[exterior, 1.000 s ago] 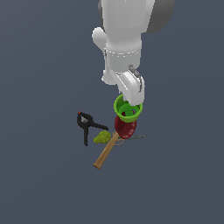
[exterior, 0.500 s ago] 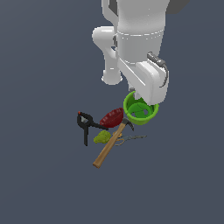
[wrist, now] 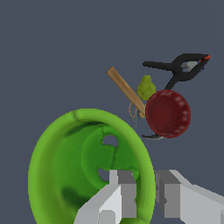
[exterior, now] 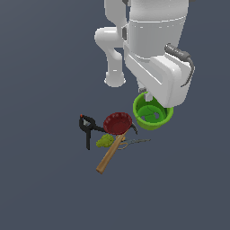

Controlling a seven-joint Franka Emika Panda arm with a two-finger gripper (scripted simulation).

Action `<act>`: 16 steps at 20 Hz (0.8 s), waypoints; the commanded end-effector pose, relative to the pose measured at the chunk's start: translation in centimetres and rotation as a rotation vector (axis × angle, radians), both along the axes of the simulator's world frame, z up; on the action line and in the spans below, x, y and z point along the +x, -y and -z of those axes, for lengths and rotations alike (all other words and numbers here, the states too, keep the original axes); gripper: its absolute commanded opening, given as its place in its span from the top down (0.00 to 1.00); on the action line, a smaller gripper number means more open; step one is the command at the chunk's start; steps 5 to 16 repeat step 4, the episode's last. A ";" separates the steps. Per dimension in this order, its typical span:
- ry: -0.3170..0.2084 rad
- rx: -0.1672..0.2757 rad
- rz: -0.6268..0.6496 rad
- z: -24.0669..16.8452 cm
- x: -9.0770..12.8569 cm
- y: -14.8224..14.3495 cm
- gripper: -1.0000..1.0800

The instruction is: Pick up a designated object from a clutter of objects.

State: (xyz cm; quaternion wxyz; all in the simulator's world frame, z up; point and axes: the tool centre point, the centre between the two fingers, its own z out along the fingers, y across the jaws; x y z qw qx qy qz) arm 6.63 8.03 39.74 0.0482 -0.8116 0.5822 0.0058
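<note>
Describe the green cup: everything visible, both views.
The green cup is bright green, plastic-looking, round and open-topped, with slightly tapered walls and small holes in its floor. The gripper pinches its rim, one finger inside the wall and one outside. In the exterior view it hangs under the wrist, tilted, to the exterior view's right of the red bowl, apart from the clutter.

A plain dark blue-grey floor [exterior: 40, 188] fills everything, seemingly evenly lit throughout.

My own arm blocks the far rim of the green cup [exterior: 152, 117] from outside, the red bowl [exterior: 117, 123] covers the hammer [exterior: 109, 155] head, and the scissors [exterior: 134, 142] are too thin to read.
</note>
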 end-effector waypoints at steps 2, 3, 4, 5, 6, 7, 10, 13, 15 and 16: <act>0.003 0.000 0.000 -0.5 0.3 -0.2 1.00; 0.003 0.000 0.000 -0.5 0.3 -0.2 1.00; 0.003 0.000 0.000 -0.5 0.4 -0.2 1.00; 0.003 0.000 0.000 -0.5 0.4 -0.2 1.00; 0.003 0.000 0.000 -0.5 0.4 -0.2 1.00; 0.003 0.000 0.000 -0.5 0.4 -0.2 1.00; 0.003 0.000 0.000 -0.5 0.4 -0.2 1.00; 0.003 0.000 0.000 -0.5 0.4 -0.2 1.00; 0.003 0.000 0.000 -0.5 0.4 -0.2 1.00; 0.003 0.000 0.000 -0.5 0.4 -0.2 1.00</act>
